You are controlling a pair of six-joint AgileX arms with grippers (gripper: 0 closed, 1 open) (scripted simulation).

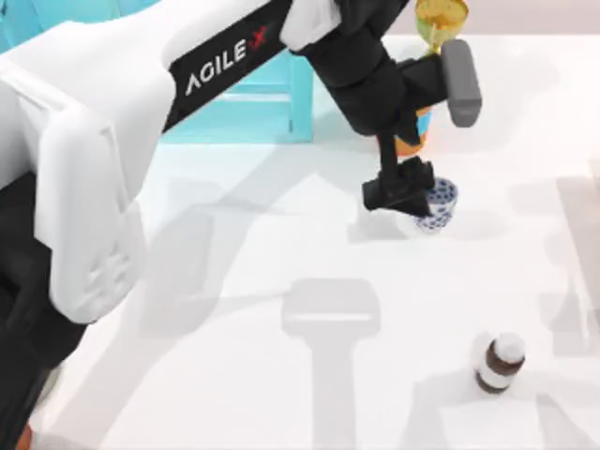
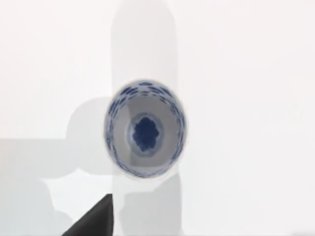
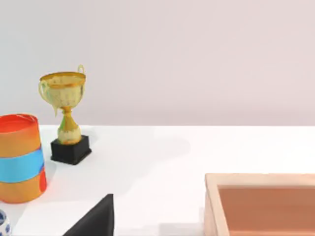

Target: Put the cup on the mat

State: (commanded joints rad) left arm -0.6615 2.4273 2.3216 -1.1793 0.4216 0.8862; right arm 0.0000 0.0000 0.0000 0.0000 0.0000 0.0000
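In the top view, nearest the lower edge of the frame, a small brown bottle with a white cap [image 1: 498, 362] stands alone at lower right on the white table [image 1: 281, 394]. The left arm [image 1: 84, 187] fills the left side of the frame and reaches across to upper centre, where the left gripper [image 1: 401, 187] hangs right at the cup [image 1: 438, 204], overlapping its left side from this angle. I cannot tell whether its fingers are apart or together, nor whether they touch the cup. Behind the cup, partly covered by the arm, sits an orange-and-blue cylinder [image 1: 412, 141], and beyond that, at the top edge, a golden trophy [image 1: 441, 23]. A blue stand [image 1: 272, 103] lies at upper centre-left.

The left wrist view looks straight down into the cup [image 2: 145, 129], upright at frame centre on bare table, showing what the overhead camera misses: a dark-blue flower on the inner bottom and a dotted band inside the rim.

The right wrist view gives a side-on look instead: a sliver of the cup [image 3: 3, 223] at lower left, the cylinder [image 3: 20, 157] behind it, the trophy [image 3: 66, 118] on its black base farther back, and a wooden box [image 3: 261, 204] at lower right.
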